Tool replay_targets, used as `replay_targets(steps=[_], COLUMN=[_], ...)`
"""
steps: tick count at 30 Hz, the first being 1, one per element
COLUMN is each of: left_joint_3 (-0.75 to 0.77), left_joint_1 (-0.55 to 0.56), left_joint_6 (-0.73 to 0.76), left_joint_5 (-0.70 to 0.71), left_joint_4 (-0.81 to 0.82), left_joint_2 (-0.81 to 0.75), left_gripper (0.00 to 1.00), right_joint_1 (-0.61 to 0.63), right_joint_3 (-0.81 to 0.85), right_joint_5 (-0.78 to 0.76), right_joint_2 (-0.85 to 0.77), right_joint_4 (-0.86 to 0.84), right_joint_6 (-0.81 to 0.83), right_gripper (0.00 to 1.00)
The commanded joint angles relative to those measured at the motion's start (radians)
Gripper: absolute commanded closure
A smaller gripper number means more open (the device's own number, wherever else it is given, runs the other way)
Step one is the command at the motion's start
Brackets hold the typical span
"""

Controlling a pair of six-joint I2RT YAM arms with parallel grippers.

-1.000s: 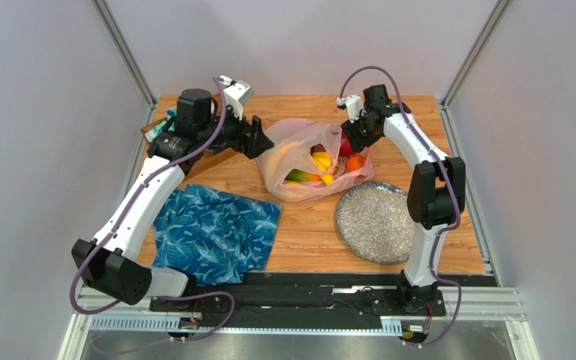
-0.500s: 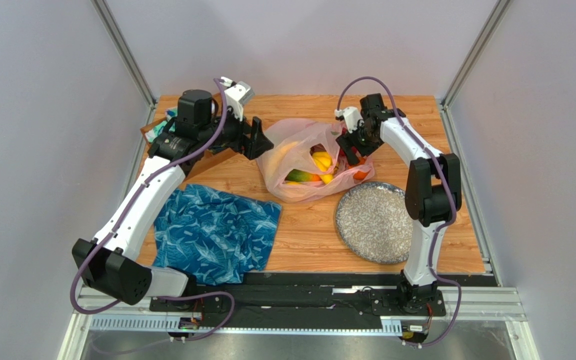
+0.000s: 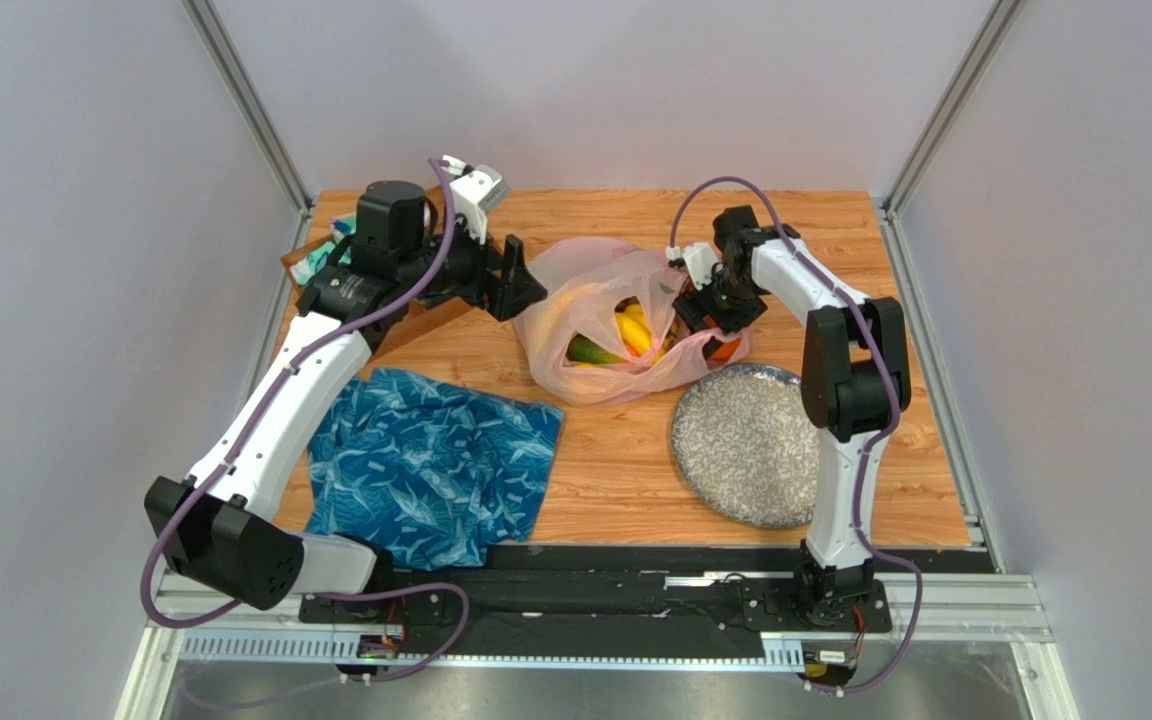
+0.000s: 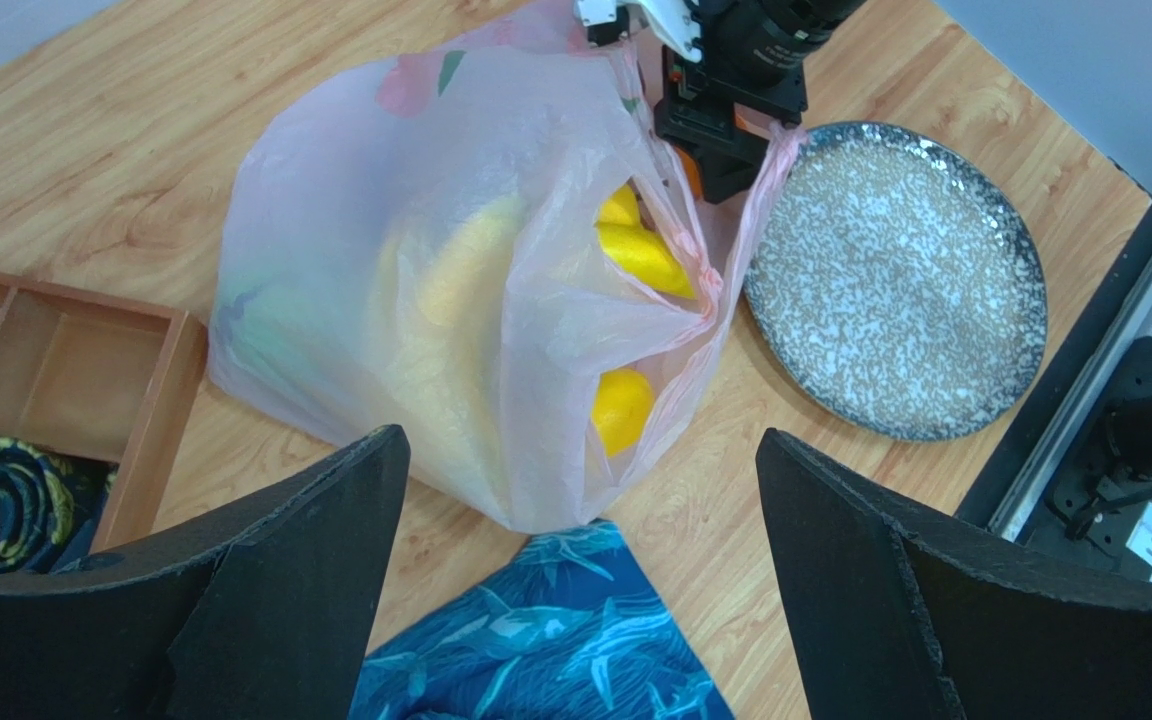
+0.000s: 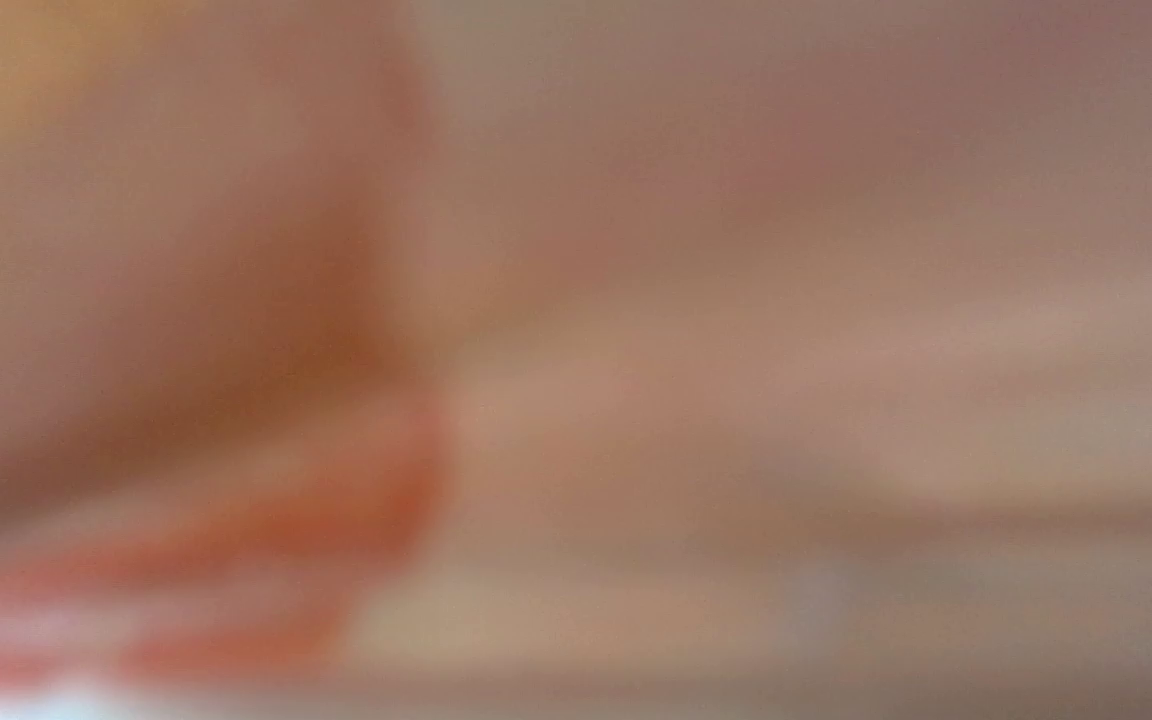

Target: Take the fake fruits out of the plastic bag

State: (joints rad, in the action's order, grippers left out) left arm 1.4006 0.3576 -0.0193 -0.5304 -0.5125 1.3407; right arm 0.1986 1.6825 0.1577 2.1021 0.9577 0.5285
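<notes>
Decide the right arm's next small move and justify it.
Probably close the jaws on the orange fruit: the right gripper sits in the plastic bag's mouth right beside it, and its wrist view is a close blur of orange and pink.

A robotics lab test cell: a wooden counter [image 3: 612, 450] boxed in by plain grey panels [image 3: 71, 300] on aluminium posts [image 3: 244, 98], with the left arm [image 3: 274, 398] and right arm [image 3: 842, 480] bolted to a black rail [image 3: 612, 578] at its near edge
</notes>
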Motion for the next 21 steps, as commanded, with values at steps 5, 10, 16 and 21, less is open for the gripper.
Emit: replay_targets(steps=[5,10,16,21], left_joint_3=[-0.005,-0.006,-0.014,-0.018], left_joint_1=[-0.005,-0.006,-0.006,-0.006], left_joint_6=[0.018,0.018,0.018,0.018], left_joint_5=[-0.011,-0.013,-0.02,-0.017], left_joint_4=[0.012,0.015,0.02,0.016], left_joint_2=[-0.028,-0.028,-0.029,-0.034], left_gripper=[0.05,0.05,0.05,0.05], right_joint_1=[-0.005,-0.005,-0.002,-0.004], right_joint_3=[-0.012,-0.079,-0.023,0.077], right_joint_5=[-0.003,-0.02,0.02,0.031], right_joint_2=[-0.192,-0.252,-0.231,-0.146], right_joint_4=[-0.052,-0.096,-0.102,-0.079], right_joint_6=[0.018,0.027,0.057,0.099], right_gripper=[0.3,0.18,0.16,0.23])
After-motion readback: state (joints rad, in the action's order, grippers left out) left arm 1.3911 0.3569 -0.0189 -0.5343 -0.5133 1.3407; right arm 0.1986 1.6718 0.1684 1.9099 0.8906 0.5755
